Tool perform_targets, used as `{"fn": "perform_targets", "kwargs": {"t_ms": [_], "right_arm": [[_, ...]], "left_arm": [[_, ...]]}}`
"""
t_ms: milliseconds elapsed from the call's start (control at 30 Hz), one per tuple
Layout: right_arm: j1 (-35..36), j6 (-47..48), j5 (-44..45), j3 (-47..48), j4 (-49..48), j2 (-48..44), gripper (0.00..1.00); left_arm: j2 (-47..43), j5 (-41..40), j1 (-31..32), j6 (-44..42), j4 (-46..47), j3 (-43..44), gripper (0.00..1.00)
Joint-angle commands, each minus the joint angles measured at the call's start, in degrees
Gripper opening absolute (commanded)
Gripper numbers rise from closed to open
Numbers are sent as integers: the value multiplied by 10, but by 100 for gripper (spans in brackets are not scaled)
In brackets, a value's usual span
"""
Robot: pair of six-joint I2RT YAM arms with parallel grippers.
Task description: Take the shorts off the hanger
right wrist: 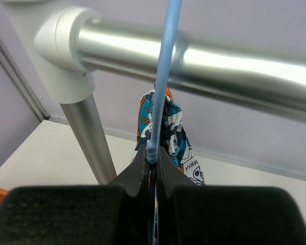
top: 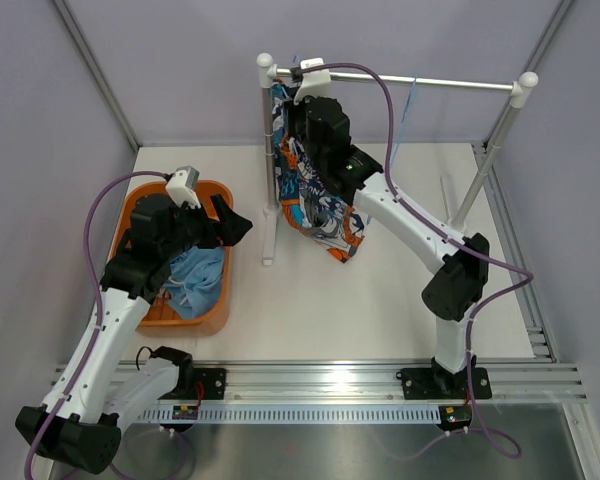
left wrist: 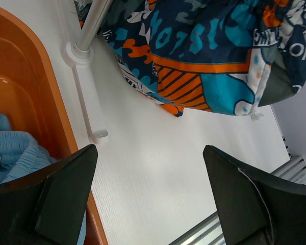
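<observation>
Right gripper [right wrist: 151,155] pinches blue hanger [right wrist: 163,76] at rail [right wrist: 219,61]; unhook gently so printed shorts [top: 320,205] don't snag. Left gripper [left wrist: 150,155] spread by basket [left wrist: 20,76].

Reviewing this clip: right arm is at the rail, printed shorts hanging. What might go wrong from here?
1. The right gripper pinches only the thin stem of the blue hanger under the rail; it may slip, or snag the rail.
2. The left gripper is open by the basket, off the printed shorts, so they may fall onto the table.
</observation>
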State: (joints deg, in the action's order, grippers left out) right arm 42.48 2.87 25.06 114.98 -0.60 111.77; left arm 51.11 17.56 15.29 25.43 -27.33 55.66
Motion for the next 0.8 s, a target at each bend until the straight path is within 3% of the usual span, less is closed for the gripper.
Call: {"fn": "perform_targets", "kwargs": {"t_ms": [0, 333, 533, 767], "right_arm": [[1, 27, 25, -5, -55, -82, 0], [1, 27, 35, -38, 1, -135, 0], [1, 12, 26, -66, 109, -168, 0], [1, -21, -4, -131, 158, -237, 0]], "left_arm": [[1, -1, 2, -6, 17, -4, 89], [3, -1, 2, -7, 17, 0, 89], [12, 5, 4, -8, 19, 11, 89], [24, 5, 29, 1, 23, 43, 88]]}}
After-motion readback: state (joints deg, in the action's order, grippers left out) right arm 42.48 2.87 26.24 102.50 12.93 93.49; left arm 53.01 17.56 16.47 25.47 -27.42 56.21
